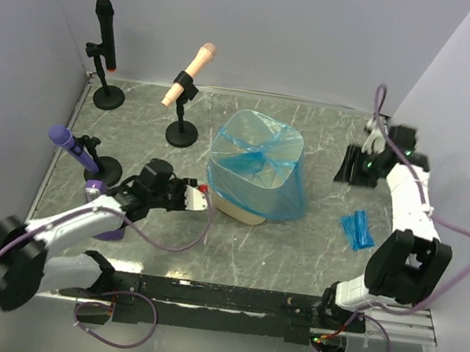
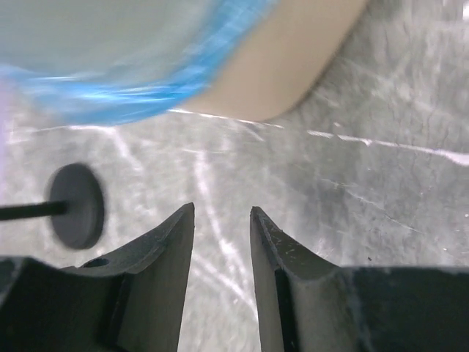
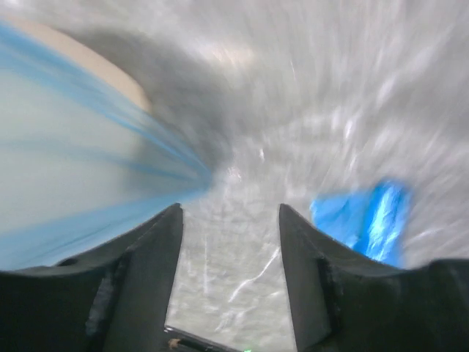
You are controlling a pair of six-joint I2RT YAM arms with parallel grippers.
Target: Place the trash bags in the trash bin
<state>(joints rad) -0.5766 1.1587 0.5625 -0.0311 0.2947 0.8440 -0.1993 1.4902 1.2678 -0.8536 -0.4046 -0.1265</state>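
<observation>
Top external view: the left fingers (image 1: 199, 199) stand parted and empty, their tips just short of the base of the cream trash bin (image 1: 241, 213). A translucent blue trash bag (image 1: 255, 157) is stretched over the bin's rim and hangs down its sides. The right fingers (image 1: 350, 168), spread apart and gripping nothing, hover over the grey marbled surface (image 1: 293, 263), with the bin well to their left. A folded trash bag (image 1: 357, 230) lies flat on the surface, on the near side of the right fingers and clear of them. A black microphone (image 1: 105, 31), a peach microphone (image 1: 193, 72) and a purple microphone (image 1: 71, 144) stand on stands, beyond and left of the left fingers. The right wrist view is blurred.
</observation>
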